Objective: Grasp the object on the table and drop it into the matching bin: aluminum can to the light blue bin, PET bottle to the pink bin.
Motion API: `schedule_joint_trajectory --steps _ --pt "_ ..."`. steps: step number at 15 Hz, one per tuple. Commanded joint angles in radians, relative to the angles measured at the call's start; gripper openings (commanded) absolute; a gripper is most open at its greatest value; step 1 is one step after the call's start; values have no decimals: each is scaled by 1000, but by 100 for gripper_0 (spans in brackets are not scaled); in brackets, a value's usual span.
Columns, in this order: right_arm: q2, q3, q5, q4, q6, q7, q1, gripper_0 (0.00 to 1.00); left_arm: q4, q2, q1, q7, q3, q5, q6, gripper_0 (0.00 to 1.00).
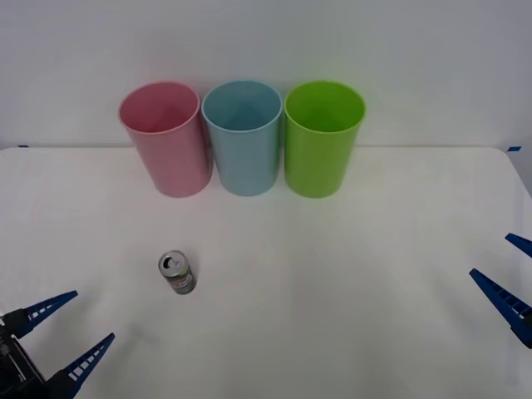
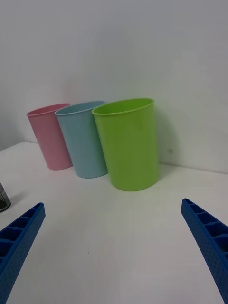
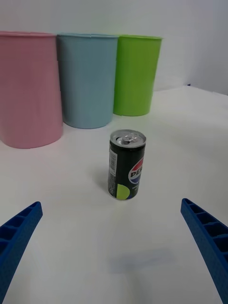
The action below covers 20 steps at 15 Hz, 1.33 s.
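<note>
A small black Pepsi can (image 1: pixel 177 273) (image 3: pixel 126 165) with a silver top stands upright on the white table (image 1: pixel 332 291), left of centre; its edge also peeks into the right wrist view (image 2: pixel 4 197). At the back stand the pink bin (image 1: pixel 165 138) (image 3: pixel 27 88) (image 2: pixel 49 136) and, right beside it, the light blue bin (image 1: pixel 243 136) (image 3: pixel 88 79) (image 2: pixel 82 138). My left gripper (image 1: pixel 71 337) (image 3: pixel 114 256) is open at the front left, a short way in front of the can. My right gripper (image 1: pixel 509 274) (image 2: pixel 114 251) is open at the table's right edge, far from the can.
A lime green bin (image 1: pixel 322 137) (image 2: pixel 128 142) (image 3: pixel 136 73) stands right of the light blue one, the three in a tight row near the back wall. Bare tabletop lies between the can and the bins and across the right half.
</note>
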Motion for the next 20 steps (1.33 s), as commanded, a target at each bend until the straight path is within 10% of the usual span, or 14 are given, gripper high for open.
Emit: schedule_joint_trajectory --steps 1,20 --pt "0 0 0 0 0 0 0 100 87 0 -50 -77 -14 0 1 100" --pt "0 0 0 0 0 0 0 100 102 -110 -168 -38 -35 -200 56 100"
